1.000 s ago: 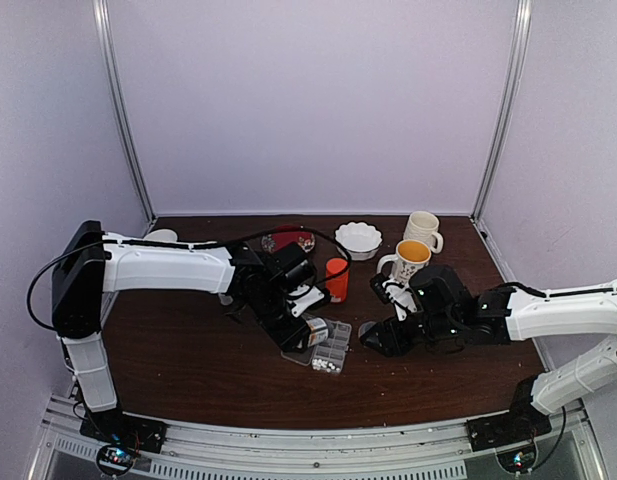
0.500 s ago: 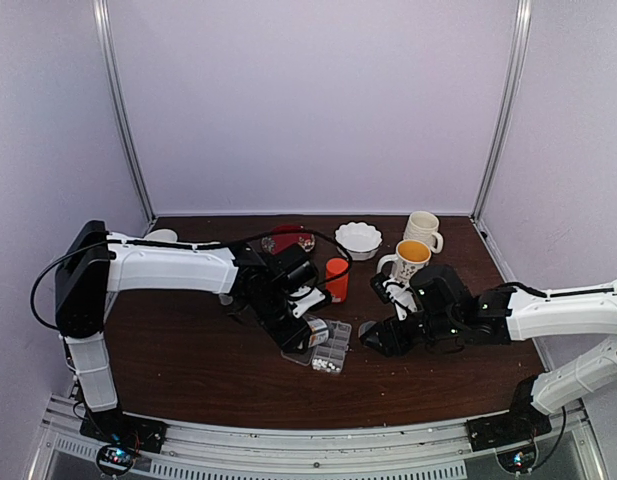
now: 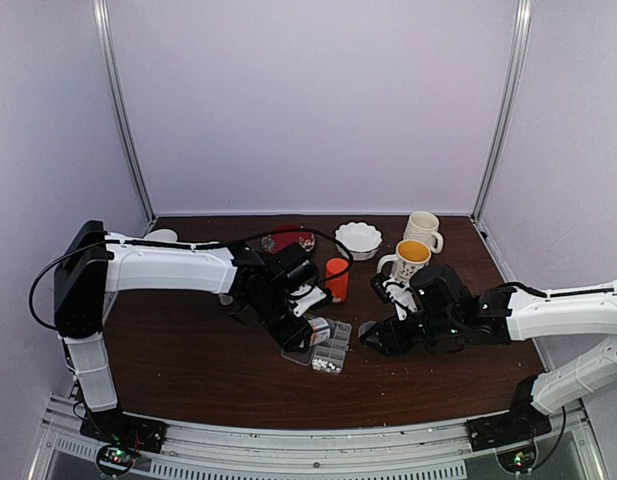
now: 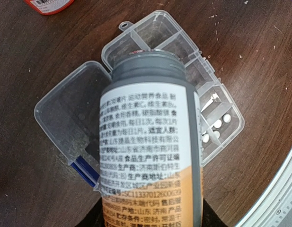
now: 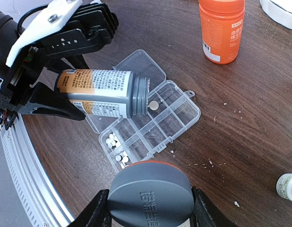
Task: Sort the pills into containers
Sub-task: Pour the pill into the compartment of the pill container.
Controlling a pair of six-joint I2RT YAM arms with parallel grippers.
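Right wrist: left claw (image 5: pixel 65 78) grips bottle (image 5: pixel 105 92) above clear organizer (image 5: pixel 178 112); right claw (image 5: pixel 151 210) grips cap (image 5: pixel 150 185).

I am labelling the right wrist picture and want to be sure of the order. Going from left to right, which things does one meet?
In order: tilted labelled bottle → clear pill organizer → orange bottle → small white bottle at the right edge. Left out: the grey cap, below the organizer.

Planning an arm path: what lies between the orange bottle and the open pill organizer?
Nothing; the right wrist view shows bare table between the orange bottle and the pill organizer.
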